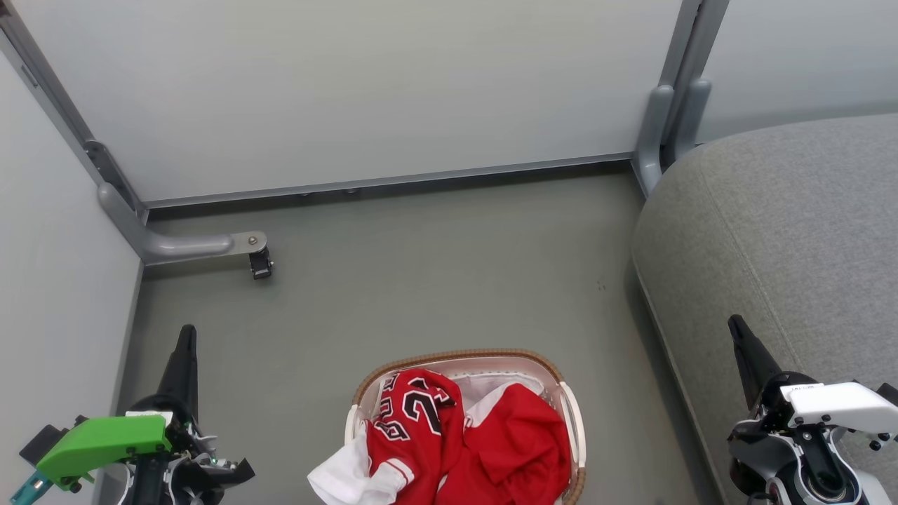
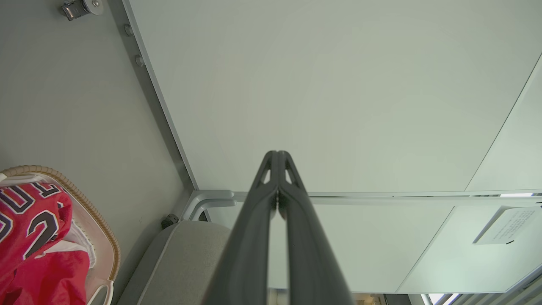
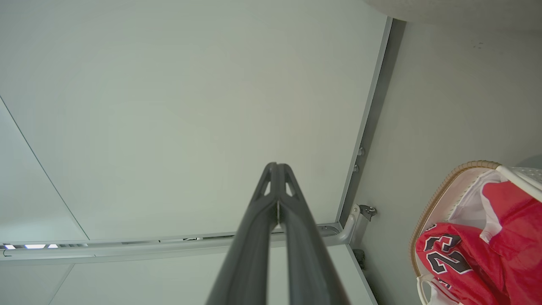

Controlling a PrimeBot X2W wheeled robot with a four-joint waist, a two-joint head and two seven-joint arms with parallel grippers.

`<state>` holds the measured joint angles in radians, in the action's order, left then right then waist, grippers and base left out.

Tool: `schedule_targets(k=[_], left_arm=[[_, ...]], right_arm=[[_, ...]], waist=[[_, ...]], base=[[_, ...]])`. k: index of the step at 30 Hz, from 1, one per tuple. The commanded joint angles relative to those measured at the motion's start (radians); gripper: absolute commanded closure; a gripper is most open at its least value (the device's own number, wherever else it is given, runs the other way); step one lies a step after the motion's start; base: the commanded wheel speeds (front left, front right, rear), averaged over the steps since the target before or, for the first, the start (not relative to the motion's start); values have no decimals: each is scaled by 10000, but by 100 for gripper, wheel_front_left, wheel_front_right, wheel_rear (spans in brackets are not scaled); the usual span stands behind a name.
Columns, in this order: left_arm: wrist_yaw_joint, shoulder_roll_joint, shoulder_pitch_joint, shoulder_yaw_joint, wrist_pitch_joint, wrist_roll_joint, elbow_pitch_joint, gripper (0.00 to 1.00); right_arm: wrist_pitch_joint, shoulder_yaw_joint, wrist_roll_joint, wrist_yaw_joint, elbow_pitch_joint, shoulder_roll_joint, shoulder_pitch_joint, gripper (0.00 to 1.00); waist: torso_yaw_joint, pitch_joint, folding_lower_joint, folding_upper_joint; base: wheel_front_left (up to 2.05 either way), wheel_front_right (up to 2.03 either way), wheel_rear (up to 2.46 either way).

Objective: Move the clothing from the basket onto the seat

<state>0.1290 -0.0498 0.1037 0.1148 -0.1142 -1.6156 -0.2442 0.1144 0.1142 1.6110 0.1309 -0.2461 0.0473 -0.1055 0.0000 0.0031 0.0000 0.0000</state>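
Observation:
The red clothing (image 1: pixel 463 435) lies heaped in the cream basket (image 1: pixel 572 414) with a brown woven rim, low in the head view's centre. A numbered jersey (image 1: pixel 414 414) lies on the left and a plain red piece (image 1: pixel 523 438) on the right. The light-grey seat (image 1: pixel 786 231) fills the right side. My left gripper (image 1: pixel 186 333) is at the lower left, shut and empty, well left of the basket. My right gripper (image 1: pixel 735 324) is shut and empty over the seat's edge. The left wrist view shows the clothing (image 2: pixel 34 241), the basket (image 2: pixel 95 214) and the seat (image 2: pixel 186 258); the right wrist view shows the clothing (image 3: pixel 487 250) and basket (image 3: pixel 444 190).
Pale partition panels (image 1: pixel 351 91) on grey metal frames stand behind and to the left. A partition foot with a caster (image 1: pixel 259 263) juts onto the grey floor (image 1: pixel 435 273) at the left. Open floor lies between the basket and the panels.

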Motion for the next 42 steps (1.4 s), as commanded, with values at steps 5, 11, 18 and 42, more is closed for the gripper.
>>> schedule_targets(k=[5,11,18,42], left_arm=[[54,-15,118,3,-21,53,-15,100],[54,-15,118,3,-21,53,-17,100],[-13,19,-47,-20,21,2,-99,100],[-13,57,-750,-971,1048,1296,533,0]], right_arm=[[21,7,40,-4,40,60,-62,100],[21,7,40,-4,40,60,-62,100],[-16,-17,-6,0,-99,-29,53,100],[-1045,-281,-1247,-3,-49,-63,568,0]], waist=[[0,0,0,0],[0,0,0,0],[0,0,0,0],[5,8,0,0]], base=[[0,0,0],[0,0,0],[0,0,0],[0,0,0]])
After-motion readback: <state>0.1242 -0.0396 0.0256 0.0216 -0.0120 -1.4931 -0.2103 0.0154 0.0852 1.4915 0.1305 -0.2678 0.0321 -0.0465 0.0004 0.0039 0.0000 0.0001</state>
